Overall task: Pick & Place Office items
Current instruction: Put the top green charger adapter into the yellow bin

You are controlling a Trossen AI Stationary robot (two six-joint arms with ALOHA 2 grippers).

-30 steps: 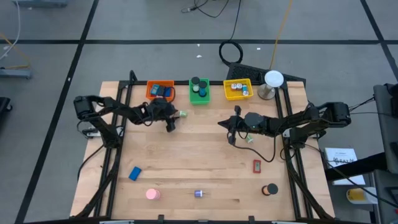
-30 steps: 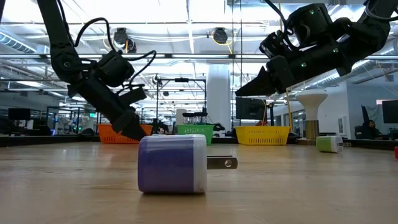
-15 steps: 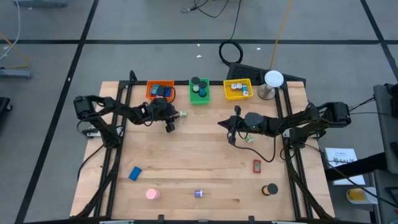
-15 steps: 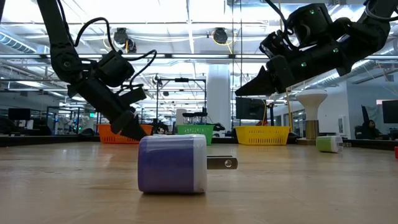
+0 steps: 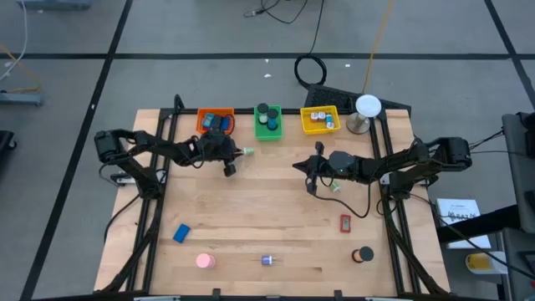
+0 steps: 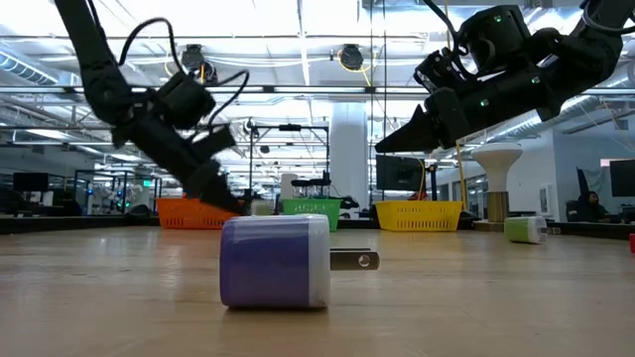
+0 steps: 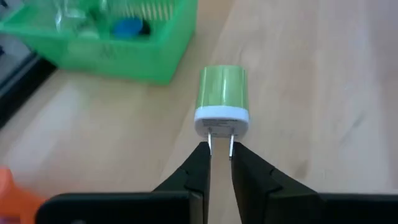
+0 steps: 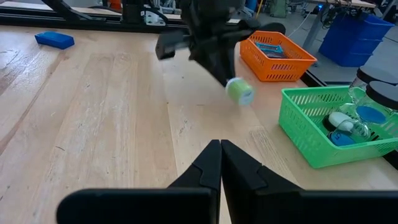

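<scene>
Your left gripper (image 7: 219,151) has its fingers (image 7: 198,163) pinched on the prongs of the green plug adapter (image 7: 222,99). The adapter is off the bench (image 5: 276,213), just in front of the gap between the orange bin (image 5: 216,122) and the green bin (image 5: 267,122). A second ago those fingers stood wider and the adapter lay on the wood; since then the left gripper has risen only slightly.

Your right gripper (image 5: 312,186) hangs over mid-bench with its fingers (image 8: 211,163) closed on nothing. It has not moved. A second pale green piece (image 5: 334,186) lies right beside it.

Open room: the whole centre strip of the bench between the two arms is bare wood. The far edge is crowded with the orange, green and yellow bin (image 5: 320,120) in a row, then the white-domed stand (image 5: 366,110) at the far right corner.

Near edge, spread out and well apart:
- blue block (image 5: 181,232), left side
- pink round piece (image 5: 205,261)
- purple plug adapter (image 6: 276,260), close to the front edge, prongs pointing right in the low view
- red piece (image 5: 345,223) and dark round piece (image 5: 363,255), right side

None of these has shifted over the last second.
</scene>
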